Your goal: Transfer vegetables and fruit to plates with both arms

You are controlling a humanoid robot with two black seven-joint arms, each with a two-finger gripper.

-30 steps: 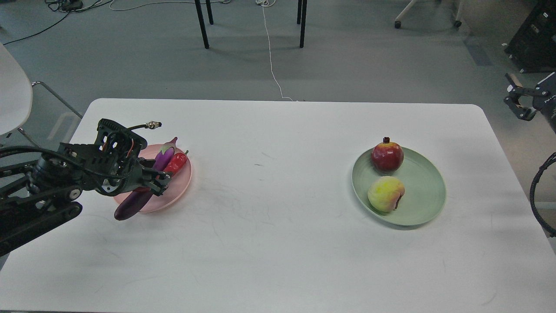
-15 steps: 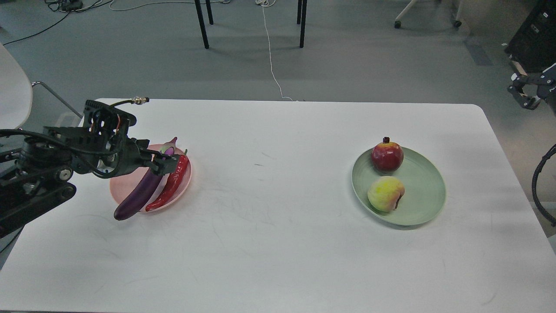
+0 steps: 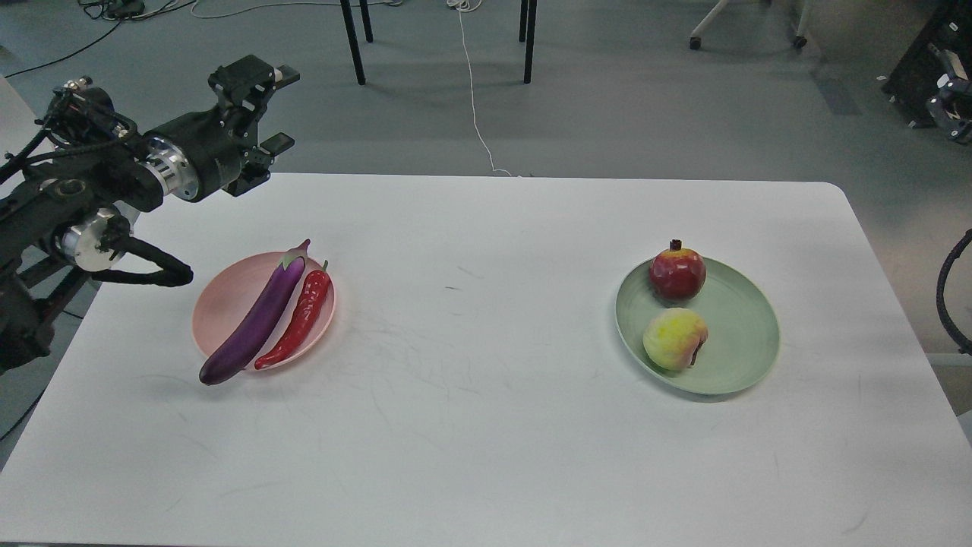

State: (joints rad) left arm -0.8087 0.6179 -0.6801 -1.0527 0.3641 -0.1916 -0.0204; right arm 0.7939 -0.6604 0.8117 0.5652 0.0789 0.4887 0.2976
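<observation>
The purple eggplant [image 3: 256,323] and the red chili pepper [image 3: 300,317] lie side by side on the pale pink plate [image 3: 220,300] at the table's left. The eggplant's dark end hangs over the plate's front rim. The pomegranate [image 3: 676,273] and the yellow-green peach [image 3: 674,339] sit on the pale green plate [image 3: 740,334] at the right. My left gripper [image 3: 284,107] is raised beyond the table's back left edge, open and empty, well clear of the pink plate. My right gripper [image 3: 952,105] shows only small and dark at the far right edge.
The white table [image 3: 486,425] spans the view. Black chair or table legs [image 3: 353,42] and a white cable [image 3: 474,106] are on the grey floor behind it. A black cable loop [image 3: 945,289] hangs off the right side.
My left gripper has let go of the vegetables, lifted off the pink plate and swung up and back past the table's far edge. The right gripper has moved up along the right edge.
</observation>
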